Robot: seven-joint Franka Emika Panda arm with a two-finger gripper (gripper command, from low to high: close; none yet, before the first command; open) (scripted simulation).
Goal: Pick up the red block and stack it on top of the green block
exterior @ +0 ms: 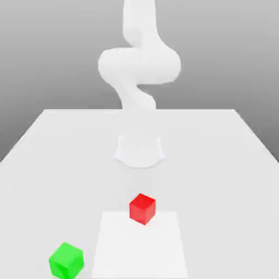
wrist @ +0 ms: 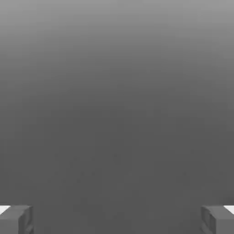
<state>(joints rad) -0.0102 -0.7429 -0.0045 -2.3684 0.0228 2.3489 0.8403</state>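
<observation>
Claw spread wide, nothing gripped
Between its fingertips, only bare grey; red block and green block sit apart from it.

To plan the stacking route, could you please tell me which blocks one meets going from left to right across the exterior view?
Green block → red block.

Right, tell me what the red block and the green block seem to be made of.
Small red cube: possibly painted wood or plastic, matte, since its faces are plain, without grain or sharp highlights.

Small green cube: likely the same; its flat colour leaves the material open.
</observation>
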